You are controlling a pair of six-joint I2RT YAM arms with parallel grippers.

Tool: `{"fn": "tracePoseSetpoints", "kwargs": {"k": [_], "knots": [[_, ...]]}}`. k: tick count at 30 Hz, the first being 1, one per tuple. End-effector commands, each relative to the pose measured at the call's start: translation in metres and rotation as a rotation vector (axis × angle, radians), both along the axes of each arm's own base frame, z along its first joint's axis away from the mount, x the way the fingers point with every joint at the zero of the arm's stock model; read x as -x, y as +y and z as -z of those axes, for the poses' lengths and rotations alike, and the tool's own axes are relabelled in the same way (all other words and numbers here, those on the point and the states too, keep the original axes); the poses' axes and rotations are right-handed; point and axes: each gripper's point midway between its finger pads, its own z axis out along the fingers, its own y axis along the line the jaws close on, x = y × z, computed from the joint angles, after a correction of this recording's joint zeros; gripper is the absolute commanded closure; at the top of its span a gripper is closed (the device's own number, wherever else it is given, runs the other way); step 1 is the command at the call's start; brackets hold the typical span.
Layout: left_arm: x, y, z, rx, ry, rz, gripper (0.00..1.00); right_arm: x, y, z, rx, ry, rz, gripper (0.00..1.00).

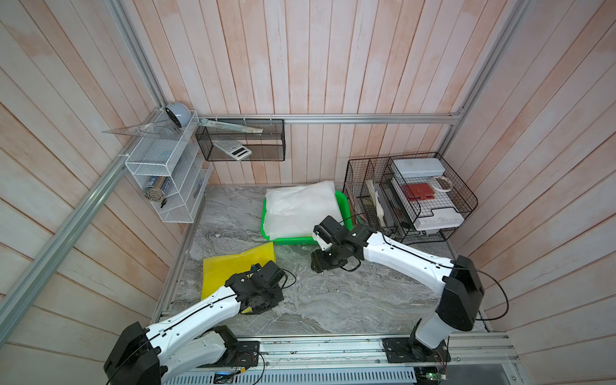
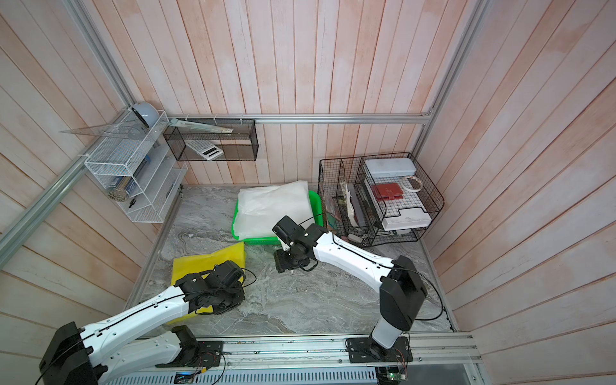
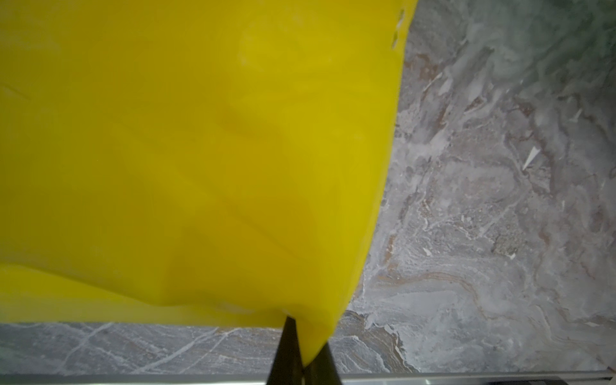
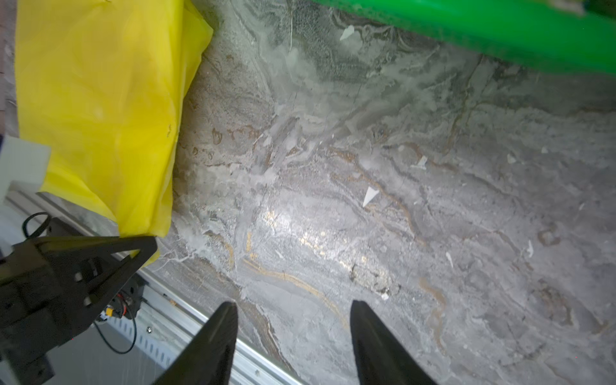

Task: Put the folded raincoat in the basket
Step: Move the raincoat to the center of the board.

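Left wrist: plain yellow raincoat (image 3: 200,150) in left gripper (image 3: 305,336)

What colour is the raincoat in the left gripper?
Plain bright yellow, no pattern. The raincoat shows best in the left wrist view, pinched by the left gripper.

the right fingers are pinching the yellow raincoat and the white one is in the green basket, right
No: it is the left fingers that pinch the yellow raincoat, as the left wrist view shows. The white one is in the green basket.
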Motion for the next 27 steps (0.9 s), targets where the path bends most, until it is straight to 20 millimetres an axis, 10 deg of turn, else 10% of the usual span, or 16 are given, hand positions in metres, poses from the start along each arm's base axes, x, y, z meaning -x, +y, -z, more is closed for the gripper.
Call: {"fn": "tracePoseSetpoints", "kwargs": {"k": [1,10,15,18,22,27], "knots": [[-0.006,-0.030,0.001,0.074,-0.041,-0.008,1.00,0.010,-0.014,0.006,-0.052,0.003,0.077,0.39],[-0.017,-0.159,-0.023,0.157,-0.092,0.222,0.99,0.013,-0.070,0.020,-0.100,0.045,0.240,0.37],[-0.004,-0.217,-0.033,0.259,-0.103,0.344,0.44,0.003,-0.098,0.023,-0.126,0.027,0.291,0.37],[0.005,-0.237,-0.050,0.288,-0.114,0.446,0.33,-0.003,-0.106,0.024,-0.146,0.007,0.310,0.37],[-0.010,-0.208,-0.086,0.225,-0.219,0.457,0.30,-0.006,-0.106,0.022,-0.184,0.006,0.306,0.37],[-0.057,-0.079,-0.084,0.122,-0.260,0.141,0.31,0.001,-0.080,0.018,-0.307,0.081,0.234,0.36]]}}
